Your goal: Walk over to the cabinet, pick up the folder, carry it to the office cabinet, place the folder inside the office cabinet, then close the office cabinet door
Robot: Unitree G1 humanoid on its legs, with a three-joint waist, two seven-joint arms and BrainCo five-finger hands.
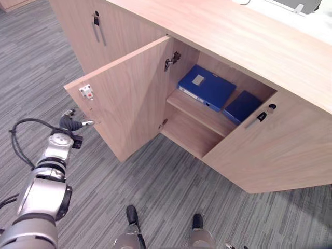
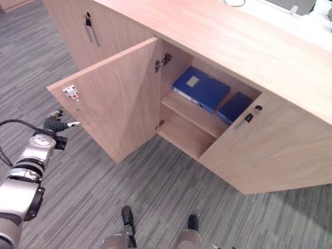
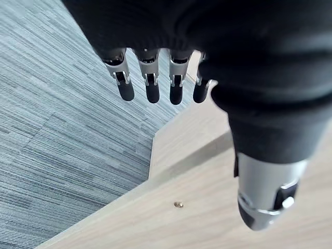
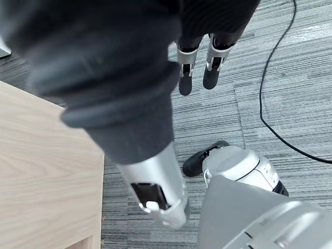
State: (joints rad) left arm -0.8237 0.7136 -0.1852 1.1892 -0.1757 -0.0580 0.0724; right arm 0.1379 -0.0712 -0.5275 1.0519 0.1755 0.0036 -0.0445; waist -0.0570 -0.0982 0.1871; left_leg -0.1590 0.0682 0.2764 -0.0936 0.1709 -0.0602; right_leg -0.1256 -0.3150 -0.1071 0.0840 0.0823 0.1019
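A low wooden office cabinet point(image 1: 233, 31) stands ahead with its left door point(image 1: 129, 93) swung wide open. Inside, on the upper shelf point(image 1: 197, 111), a blue folder point(image 1: 206, 85) with a pale label lies flat, and a second blue folder point(image 1: 242, 106) lies beside it, partly behind the right door point(image 1: 270, 155). My left hand point(image 1: 72, 123) is at the outer edge of the open door, its fingers point(image 3: 150, 85) straight and holding nothing. My right hand point(image 4: 155, 171) hangs over the carpet beside the cabinet, fingers point(image 4: 199, 65) relaxed and empty.
The right door carries a dark bar handle point(image 1: 262, 116). A further shut door with a handle point(image 1: 97, 26) is at the far left. Grey carpet point(image 1: 171, 181) runs in front of the cabinet. The lower compartment point(image 1: 189, 134) under the shelf holds nothing.
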